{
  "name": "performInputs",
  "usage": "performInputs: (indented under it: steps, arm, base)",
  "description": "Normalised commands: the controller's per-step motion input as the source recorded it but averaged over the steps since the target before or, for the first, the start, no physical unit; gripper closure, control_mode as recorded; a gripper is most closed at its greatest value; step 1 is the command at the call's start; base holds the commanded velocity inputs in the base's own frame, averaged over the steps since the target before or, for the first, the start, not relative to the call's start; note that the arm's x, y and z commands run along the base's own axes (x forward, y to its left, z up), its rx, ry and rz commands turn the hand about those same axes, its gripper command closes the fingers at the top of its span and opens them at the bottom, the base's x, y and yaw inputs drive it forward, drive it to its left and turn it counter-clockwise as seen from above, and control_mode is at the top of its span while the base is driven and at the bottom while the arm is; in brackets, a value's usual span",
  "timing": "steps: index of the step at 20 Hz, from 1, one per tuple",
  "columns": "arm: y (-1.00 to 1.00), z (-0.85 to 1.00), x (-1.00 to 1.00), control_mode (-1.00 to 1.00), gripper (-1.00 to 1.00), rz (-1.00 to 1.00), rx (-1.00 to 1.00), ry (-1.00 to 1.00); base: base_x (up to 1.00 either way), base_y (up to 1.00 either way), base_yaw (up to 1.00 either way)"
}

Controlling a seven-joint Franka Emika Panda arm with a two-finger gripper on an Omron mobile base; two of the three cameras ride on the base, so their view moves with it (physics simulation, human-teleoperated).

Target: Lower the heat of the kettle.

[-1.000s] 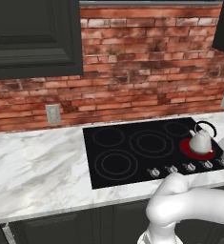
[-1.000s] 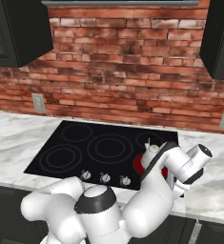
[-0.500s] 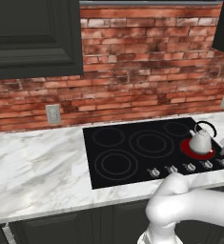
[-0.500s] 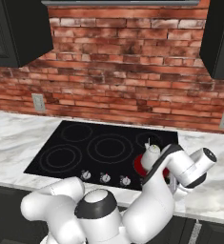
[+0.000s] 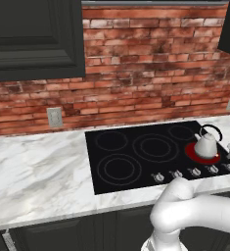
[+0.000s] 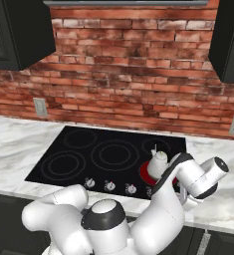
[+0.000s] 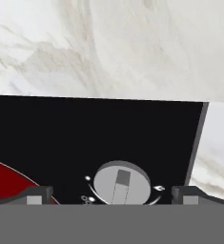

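From the hand camera I am looking down at the hand [image 7: 111, 195], its two dark fingertips [image 7: 35, 195] standing wide apart on either side of a round silver knob [image 7: 122, 185] at the front of the black cooktop [image 7: 94, 138]; the hand is spread open and is gripping nothing. A glowing red burner [image 7: 8, 183] is curving in at the lower left of that view, and pale marble table [image 7: 108, 47] is showing beyond the cooktop's edge. From the right base camera I am seeing the white arm [image 6: 188, 174] bending over the cooktop's front right corner, beside the row of knobs [image 6: 110, 186]. Just past it the kettle [image 6: 158, 163] is sitting upright on the red-hot burner at the right side of the cooktop; the left base camera is showing the kettle [image 5: 206, 143] there too. Behind everything a red brick wall [image 5: 150, 73] is rising under dark cabinets [image 5: 35, 39]
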Motion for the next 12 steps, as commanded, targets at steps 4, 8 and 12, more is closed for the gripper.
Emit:
performInputs:
  steps: [4, 8, 12]
  arm:
    - [0.01, -0.14, 0.24, -1.00, -1.00, 0.00, 0.00, 0.06]
    - [-0.03, -0.24, 0.04, -1.00, -1.00, 0.00, 0.00, 0.00]
    - [0.00, -0.39, 0.00, -1.00, -1.00, 0.00, 0.00, 0.00]
  base:
    - [0.00, 0.00, 0.00]
    - [0.00, 0.00, 0.00]
    - [0.00, 0.00, 0.00]
